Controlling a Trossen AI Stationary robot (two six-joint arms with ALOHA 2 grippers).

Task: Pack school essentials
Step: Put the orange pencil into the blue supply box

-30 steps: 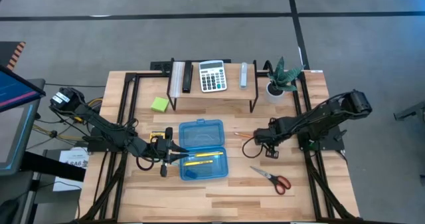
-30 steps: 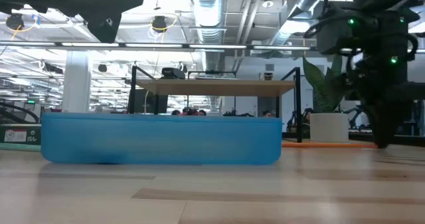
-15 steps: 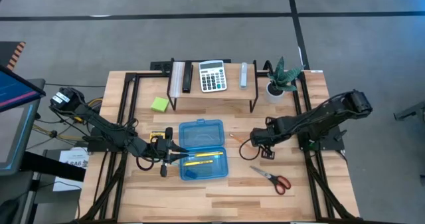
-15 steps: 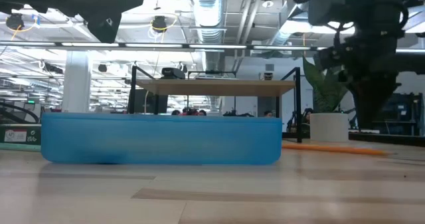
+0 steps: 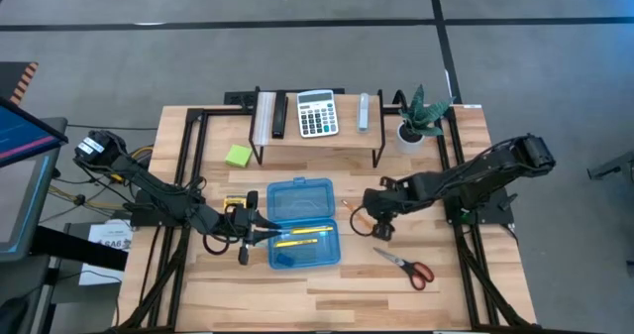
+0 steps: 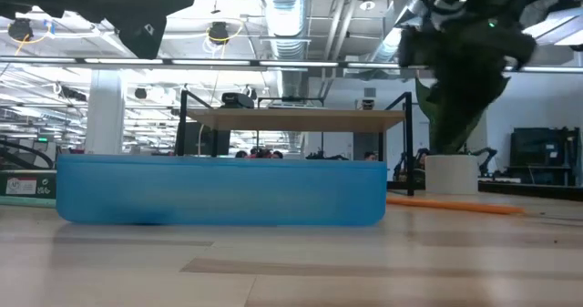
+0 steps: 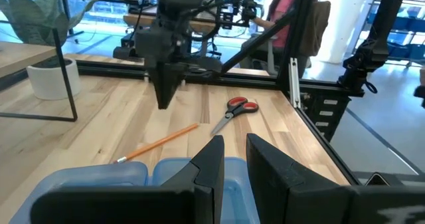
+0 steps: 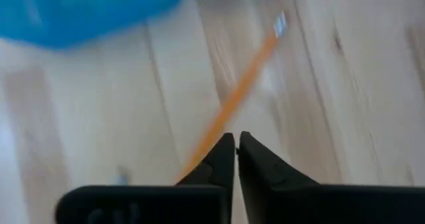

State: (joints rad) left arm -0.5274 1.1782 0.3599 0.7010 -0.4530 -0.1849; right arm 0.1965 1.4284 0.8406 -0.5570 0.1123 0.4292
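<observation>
The open blue pencil case (image 5: 302, 220) lies at the table's middle with yellow pencils (image 5: 302, 237) in its near half. My left gripper (image 5: 256, 232) stands at the case's left rim with its fingers a little apart and nothing between them (image 7: 236, 167). My right gripper (image 5: 374, 225) is slightly open and empty. It hangs above the orange pencil (image 8: 242, 94), which lies flat on the table right of the case (image 5: 349, 207). The red-handled scissors (image 5: 406, 266) lie near the front right. The lime-green sticky-note pad (image 5: 238, 156) lies at the back left.
A raised shelf (image 5: 317, 136) at the back carries the grey-white calculator (image 5: 317, 113) and a few slim items. A small potted plant (image 5: 416, 118) stands at its right end. Bare wood lies in front of the case and around the scissors.
My right gripper has risen from the table and gone toward the table's left edge, toward the blue case, along the orange pencil. It has begun to open. My left gripper has kept still.
</observation>
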